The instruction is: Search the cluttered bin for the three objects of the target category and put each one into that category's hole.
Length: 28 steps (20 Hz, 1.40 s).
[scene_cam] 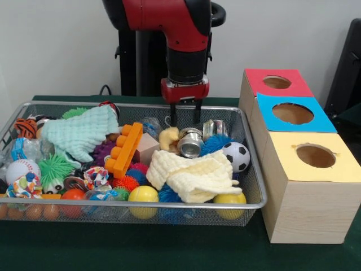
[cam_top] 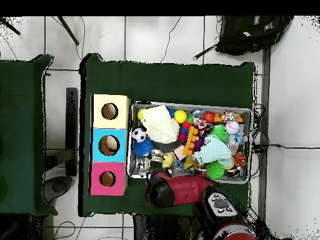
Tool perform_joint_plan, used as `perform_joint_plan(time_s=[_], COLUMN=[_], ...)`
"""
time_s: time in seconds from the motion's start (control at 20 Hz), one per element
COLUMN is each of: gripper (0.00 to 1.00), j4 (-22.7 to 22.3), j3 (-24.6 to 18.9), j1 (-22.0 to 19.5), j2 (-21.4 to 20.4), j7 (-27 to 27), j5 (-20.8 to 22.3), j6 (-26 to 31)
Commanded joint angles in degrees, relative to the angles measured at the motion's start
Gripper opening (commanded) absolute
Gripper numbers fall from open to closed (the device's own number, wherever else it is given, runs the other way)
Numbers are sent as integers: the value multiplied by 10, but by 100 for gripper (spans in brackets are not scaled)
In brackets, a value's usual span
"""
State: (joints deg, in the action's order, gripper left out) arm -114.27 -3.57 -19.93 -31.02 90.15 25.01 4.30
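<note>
The gripper [scene_cam: 185, 117] hangs over the far side of the wire bin [scene_cam: 255, 186], its two dark fingers [scene_cam: 174, 117] apart with clear space between them and nothing in their grasp. Right below and a touch toward the camera lies a silver can [scene_cam: 190, 141] on its side, open mouth facing forward; the fingertips sit just above its far edge, not clamped on it, and whether they touch it I cannot tell. A second silver can [scene_cam: 214, 127] lies just beside the first, toward the boxes, outside the fingers' span. A small yellow soft piece [scene_cam: 168, 137] rests on the other side of the first can, near the other fingertip.

In front of the cans a cream cloth [scene_cam: 192, 174] is spread over the heap, with a soccer ball [scene_cam: 237, 156] beside it against the bin wall and a blue spiky ball [scene_cam: 215, 144] tucked between ball and can. An orange toy brick [scene_cam: 125, 149] leans mid-bin, a mint-green cloth [scene_cam: 82, 133] lies beyond it, and a baseball [scene_cam: 22, 169] sits toward the far end.

Beside the bin stands the row of wooden boxes: yellow-topped box [scene_cam: 313, 159] nearest the camera, blue-topped box [scene_cam: 291, 113] in the middle, red-topped box [scene_cam: 276, 82] farthest. From overhead, the red arm [cam_top: 181, 191] covers the bin's edge and hides the gripper.
</note>
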Motion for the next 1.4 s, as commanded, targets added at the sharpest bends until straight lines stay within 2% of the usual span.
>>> perform_joint_plan(time_s=[0.05, 0.3, 0.5, 0.7, 1.05, 1.4], gripper=[100, 100, 100, 100, 100, 100], j4=[22, 31, 35, 38, 34, 51], j3=[18, 48, 62, 61, 62, 54], j1=[43, 72, 78, 67, 45, 31], j2=[-11, -2, 11, 17, -13, 1], j7=[88, 103, 107, 100, 81, 73], j5=[10, -3, -12, -14, -12, -11], j6=[-54, -85, -103, -96, -51, -47])
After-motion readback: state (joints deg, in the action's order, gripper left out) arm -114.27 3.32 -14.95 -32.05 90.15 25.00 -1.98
